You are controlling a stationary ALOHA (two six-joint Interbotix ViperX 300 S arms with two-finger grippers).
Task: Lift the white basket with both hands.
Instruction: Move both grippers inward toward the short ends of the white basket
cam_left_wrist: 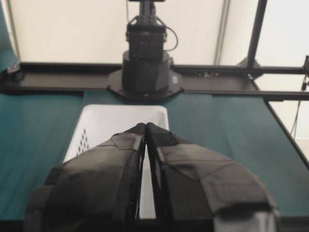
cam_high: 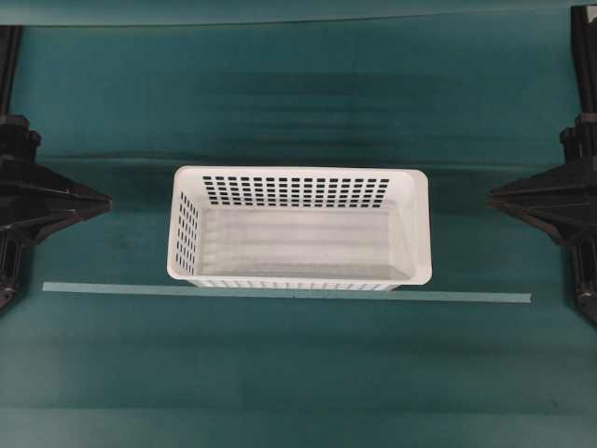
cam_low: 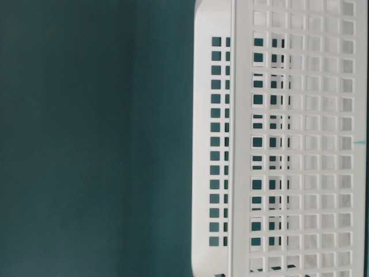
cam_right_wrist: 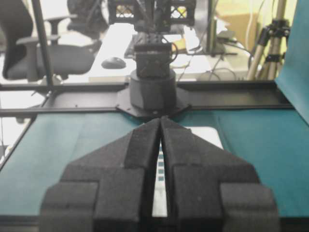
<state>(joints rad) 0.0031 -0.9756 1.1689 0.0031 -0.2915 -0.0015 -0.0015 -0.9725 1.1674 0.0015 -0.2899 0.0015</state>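
On teal cloth (cam_high: 298,103) sits the white basket (cam_high: 300,175); both grippers' jaws closed, empty, office behind.

One white basket (cam_high: 298,227), two grippers — left (cam_high: 103,199), right (cam_high: 494,197) — and one tape strip (cam_high: 280,293).

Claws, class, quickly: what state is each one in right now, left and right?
Left claw: closed, holding nothing, clear of the white basket.
Right claw: closed, holding nothing, also clear of the basket.
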